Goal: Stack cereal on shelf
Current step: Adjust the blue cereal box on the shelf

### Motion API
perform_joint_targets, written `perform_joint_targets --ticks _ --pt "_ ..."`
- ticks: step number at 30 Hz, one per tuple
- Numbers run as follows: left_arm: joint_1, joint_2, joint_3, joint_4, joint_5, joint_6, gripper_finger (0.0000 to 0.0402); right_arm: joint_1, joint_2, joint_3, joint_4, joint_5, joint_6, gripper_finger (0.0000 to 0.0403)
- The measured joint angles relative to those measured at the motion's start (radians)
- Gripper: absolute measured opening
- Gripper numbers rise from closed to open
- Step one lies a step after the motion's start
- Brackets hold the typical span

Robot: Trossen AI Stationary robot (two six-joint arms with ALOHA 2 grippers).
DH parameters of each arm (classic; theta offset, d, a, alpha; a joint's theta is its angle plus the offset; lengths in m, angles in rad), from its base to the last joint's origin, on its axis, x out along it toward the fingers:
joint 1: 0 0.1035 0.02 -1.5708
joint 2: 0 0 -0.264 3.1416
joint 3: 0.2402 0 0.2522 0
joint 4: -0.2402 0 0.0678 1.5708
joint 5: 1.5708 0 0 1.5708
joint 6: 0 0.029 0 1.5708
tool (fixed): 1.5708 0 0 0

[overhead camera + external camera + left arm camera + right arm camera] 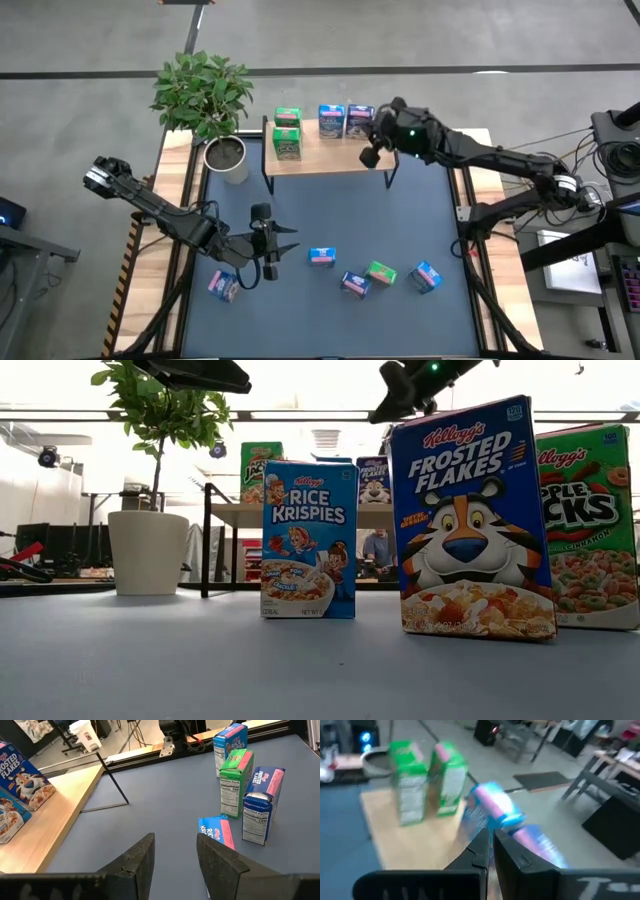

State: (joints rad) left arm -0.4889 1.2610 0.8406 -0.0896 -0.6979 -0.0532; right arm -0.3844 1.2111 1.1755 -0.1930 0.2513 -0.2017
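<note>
The light-wood shelf (335, 155) stands at the table's far side. On it stand two green cereal boxes (287, 131) and two blue ones (345, 120). My right gripper (374, 128) is shut at the shelf's right end and points toward the table's left, at the blue boxes (492, 807). My left gripper (290, 242) is open and empty over the table's near left. Its fingers (142, 855) stand short of a blue box standing upright (217, 832). Several more boxes (381, 272) stand on the tabletop at the near side. My right gripper's shut fingertips (482, 845) stand right before the pink-topped blue box (495, 810) on the shelf, level, from the table's right. I cannot tell whether they touch it.
A potted plant (205, 100) stands at the far left beside the shelf. One blue box (223, 286) sits near the front left edge. The low view shows the near boxes, among them Rice Krispies (308, 540), Frosted Flakes (470, 520) and a green box (590, 525).
</note>
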Motion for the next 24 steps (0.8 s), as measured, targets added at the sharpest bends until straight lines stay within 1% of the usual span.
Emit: perform_joint_targets --ticks 2,5,10,13,24 --pt "0.000 0.000 0.000 0.000 0.000 0.000 0.0130 -0.026 0.011 0.015 0.016 -0.004 -0.016 0.0012" --pt "0.000 0.000 0.000 0.000 0.000 0.000 0.0130 -0.070 0.054 0.038 0.047 -0.042 -0.024 0.0012" --pt "0.000 0.000 0.000 0.000 0.000 -0.007 0.0130 -0.132 0.140 0.075 0.055 -0.047 -0.035 0.0012" --pt "0.000 0.000 0.000 0.000 0.000 -0.008 0.0130 -0.144 0.172 0.098 0.035 -0.042 -0.044 0.0012" --pt "0.000 0.000 0.000 0.000 0.001 -0.017 0.0130 -0.147 0.165 0.112 -0.010 -0.041 -0.084 0.0012"
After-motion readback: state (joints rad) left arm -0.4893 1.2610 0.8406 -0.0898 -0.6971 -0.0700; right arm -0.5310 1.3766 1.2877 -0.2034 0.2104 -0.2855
